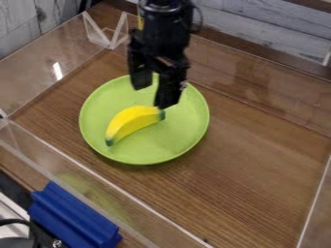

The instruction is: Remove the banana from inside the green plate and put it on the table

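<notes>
- The black two-fingered gripper (151,84) points straight down over the far half of the large round lime-green plate (188,131); its jaws stand wide apart and hold nothing.
- One finger (167,91) reaches lower in the picture, its tip just beside the upper end of the small curved yellow toy banana (128,123); the other finger shows higher and further left, above the plate's far rim.
- Whether the lower fingertip touches the banana or hangs just above it cannot be told from this view.
- The banana lies flat inside the plate, a little left of its middle, running from a dark green tip near the gripper down to the other tip near the plate's near-left rim.
- Most of the banana's body lies below and to the left of the gripper in the picture, not between the fingers.
- The plate rests on the brown wood-grain table (258,165), which is bordered by clear acrylic walls (33,160).
- A blue ridged block (72,223) sits at the near-left corner, outside the wall and well apart from the plate.
</notes>
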`<state>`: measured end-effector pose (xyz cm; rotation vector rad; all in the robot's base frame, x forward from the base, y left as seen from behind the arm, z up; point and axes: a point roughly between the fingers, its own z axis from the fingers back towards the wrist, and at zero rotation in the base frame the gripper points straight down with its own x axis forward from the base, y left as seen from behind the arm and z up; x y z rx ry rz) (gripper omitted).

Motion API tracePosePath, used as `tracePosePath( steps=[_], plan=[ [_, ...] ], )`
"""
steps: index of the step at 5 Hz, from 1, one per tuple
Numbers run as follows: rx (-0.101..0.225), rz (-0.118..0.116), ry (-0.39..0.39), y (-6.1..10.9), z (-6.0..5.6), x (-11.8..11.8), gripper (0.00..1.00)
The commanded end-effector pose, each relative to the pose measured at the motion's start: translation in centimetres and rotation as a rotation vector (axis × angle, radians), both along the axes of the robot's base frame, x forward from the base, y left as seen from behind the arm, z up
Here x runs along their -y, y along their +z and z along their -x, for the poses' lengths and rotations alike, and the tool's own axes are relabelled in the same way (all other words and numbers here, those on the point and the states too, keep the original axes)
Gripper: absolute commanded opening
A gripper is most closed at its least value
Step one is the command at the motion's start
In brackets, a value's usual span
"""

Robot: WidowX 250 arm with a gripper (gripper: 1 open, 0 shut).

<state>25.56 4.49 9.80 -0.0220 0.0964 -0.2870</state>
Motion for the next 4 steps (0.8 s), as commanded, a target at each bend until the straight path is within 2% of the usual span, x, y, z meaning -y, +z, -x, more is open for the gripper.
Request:
tracePosePath(
  steps=[1, 2, 4],
  plan=[
    [0.065, -0.015, -0.025, 0.8, 0.4, -1.1, 1.00],
    [0.072, -0.015, -0.031, 0.2, 1.0, -1.8, 1.00],
    [0.071, 0.008, -0.022, -1.6, 1.2, -2.6, 1.00]
  ],
)
